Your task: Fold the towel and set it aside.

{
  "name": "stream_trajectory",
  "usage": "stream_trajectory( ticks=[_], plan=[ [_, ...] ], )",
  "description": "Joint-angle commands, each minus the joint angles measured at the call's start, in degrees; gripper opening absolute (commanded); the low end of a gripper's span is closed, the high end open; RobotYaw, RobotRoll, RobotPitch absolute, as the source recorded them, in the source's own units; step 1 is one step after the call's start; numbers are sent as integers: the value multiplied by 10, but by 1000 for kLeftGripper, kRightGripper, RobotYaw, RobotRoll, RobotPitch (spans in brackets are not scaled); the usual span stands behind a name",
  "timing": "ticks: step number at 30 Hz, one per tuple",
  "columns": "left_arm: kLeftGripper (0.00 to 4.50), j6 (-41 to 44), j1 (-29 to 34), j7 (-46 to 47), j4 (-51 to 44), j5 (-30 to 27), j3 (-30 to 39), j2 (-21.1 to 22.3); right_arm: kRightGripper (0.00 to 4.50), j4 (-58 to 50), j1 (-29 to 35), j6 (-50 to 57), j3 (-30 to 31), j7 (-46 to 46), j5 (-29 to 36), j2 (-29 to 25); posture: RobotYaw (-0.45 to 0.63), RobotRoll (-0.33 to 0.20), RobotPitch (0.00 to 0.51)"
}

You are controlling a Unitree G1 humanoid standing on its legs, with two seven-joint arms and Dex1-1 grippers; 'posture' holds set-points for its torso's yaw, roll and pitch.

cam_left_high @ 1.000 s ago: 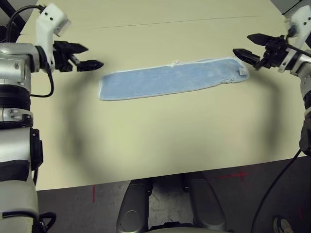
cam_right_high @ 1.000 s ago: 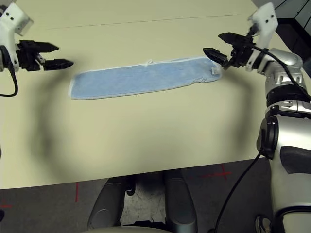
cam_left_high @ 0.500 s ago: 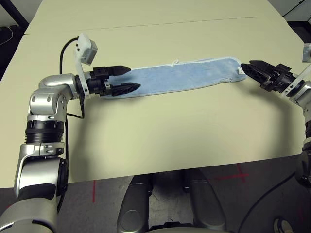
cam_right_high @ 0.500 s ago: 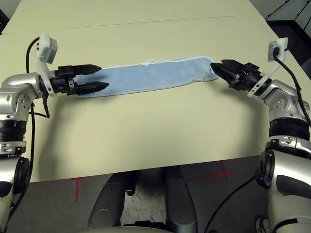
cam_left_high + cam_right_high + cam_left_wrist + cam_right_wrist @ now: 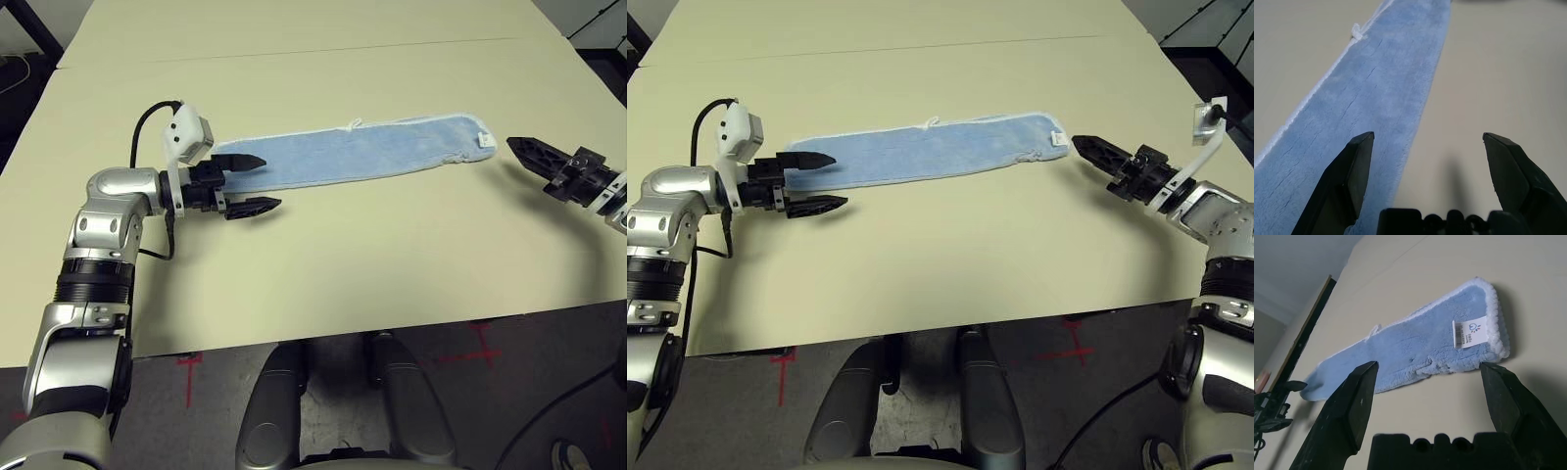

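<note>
Across the upper middle of the cream table [image 5: 392, 264] the towel [image 5: 358, 154] lies flat as a long strip, its long axis running left to right and rising slightly toward the right, tag end at the right. It has not moved. The left gripper [image 5: 257, 183] has moved in toward the lower right, its wide-open fingers straddling the towel's left end. The right gripper [image 5: 524, 154], also spread wide, has pulled back off the tag end and now sits just right of it.
</note>
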Motion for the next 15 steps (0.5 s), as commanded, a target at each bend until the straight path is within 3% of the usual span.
stream_trajectory(
  ticks=[1, 8, 15],
  plan=[
    [4500, 9, 13, 1, -15, -3, -5, 5, 4468, -19, 5, 26, -13, -37, 17, 9, 7, 0, 277],
    [4500, 5, 26, 15, -30, -4, 1, 2, 4468, -17, -3, 45, -50, -121, 51, 46, 13, 0, 279],
    [4500, -4, 54, 38, -57, -10, 7, -2, 4468, 24, -13, -12, -82, -178, 55, 75, 16, 0, 287]
  ],
)
